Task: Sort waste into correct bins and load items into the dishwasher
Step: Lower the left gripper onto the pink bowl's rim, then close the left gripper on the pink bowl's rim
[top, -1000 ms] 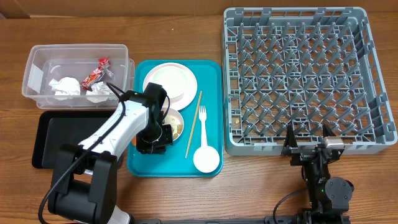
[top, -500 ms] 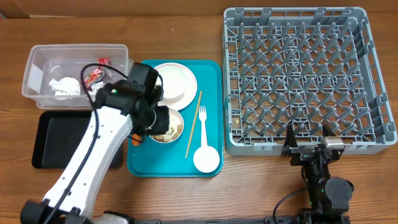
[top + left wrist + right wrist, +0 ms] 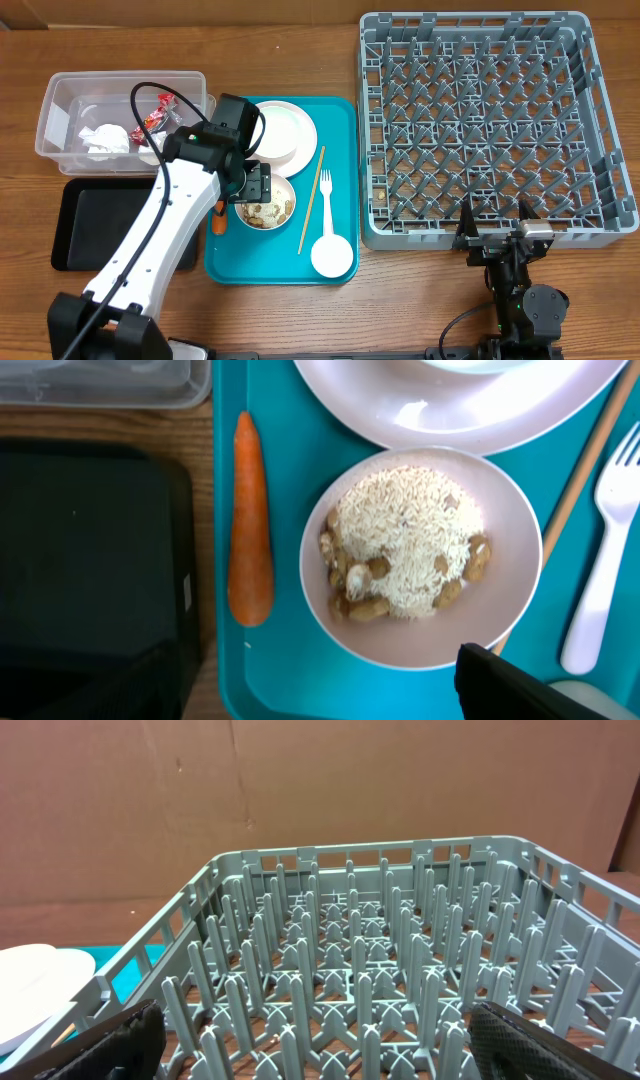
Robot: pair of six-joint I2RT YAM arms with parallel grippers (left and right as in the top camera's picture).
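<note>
The bowl (image 3: 512,530) of white rice (image 3: 410,530) and tan nuts (image 3: 365,605) sits right below the left gripper (image 3: 257,187), a little ahead of its fingers. The orange carrot piece (image 3: 250,530) lies on the teal tray (image 3: 270,670) just beside the bowl but apart from it, on the hand's side toward the black tray (image 3: 90,560). The jaws stand wide with nothing between them. The scraps look like the step in hand. To take the carrot, the fingers should straddle its narrow width at mid-length, clear of the bowl's rim and the tray's lip, and close gently, because it looks smooth and may roll. On the hand's other side lie the chopstick (image 3: 575,480) and fork (image 3: 600,590), and the plate (image 3: 380,410) sits just beyond the bowl. The right gripper (image 3: 315,1020), well away at the dish rack (image 3: 350,860), hangs spread and empty.
</note>
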